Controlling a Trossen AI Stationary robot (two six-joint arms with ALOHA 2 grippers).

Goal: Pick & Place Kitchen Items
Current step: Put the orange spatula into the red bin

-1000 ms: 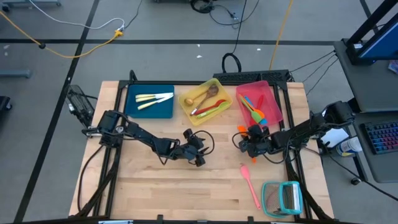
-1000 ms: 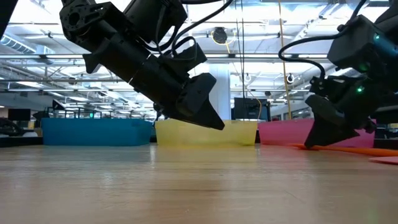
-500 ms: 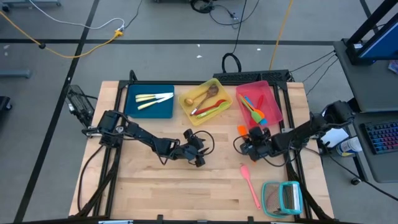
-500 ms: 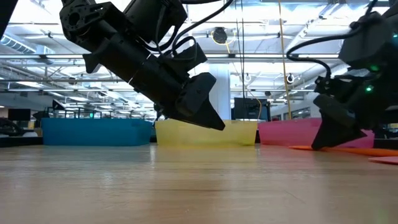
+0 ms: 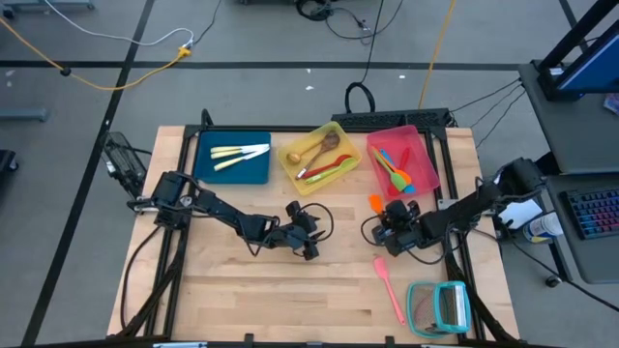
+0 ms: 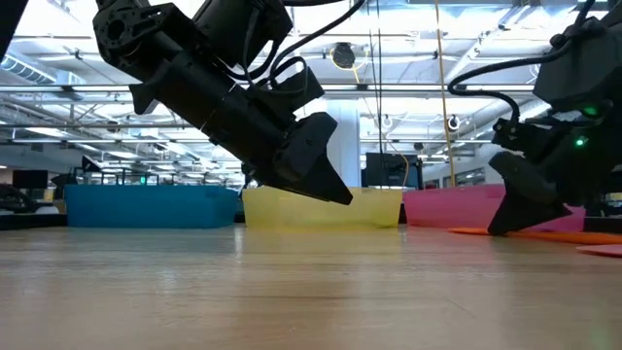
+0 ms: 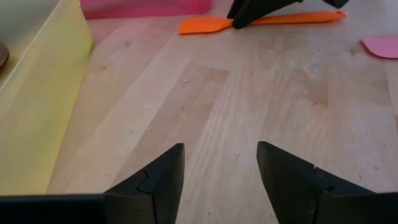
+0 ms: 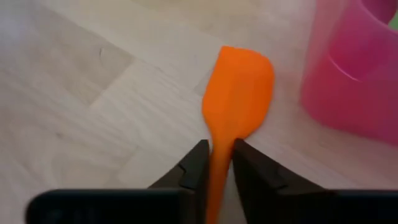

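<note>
Right gripper (image 5: 385,235) in the high view sits low on the wooden table (image 5: 242,290) at 6 o'clock of the pink tray (image 5: 426,159), orange spatula (image 5: 375,203) blade poking out at its 11 o'clock; left gripper (image 5: 311,247) waits mid-table. Low view: hall ceiling lights behind, no readable writing. Right wrist view: fingers (image 8: 194,168) pinched on the spatula's neck; left wrist view: fingers (image 7: 163,173) apart over bare wood.

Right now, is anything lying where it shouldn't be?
Yes. An orange spatula and a pink spatula lie on the bare table, outside the trays. The right gripper has its fingers around the orange one's handle.
</note>
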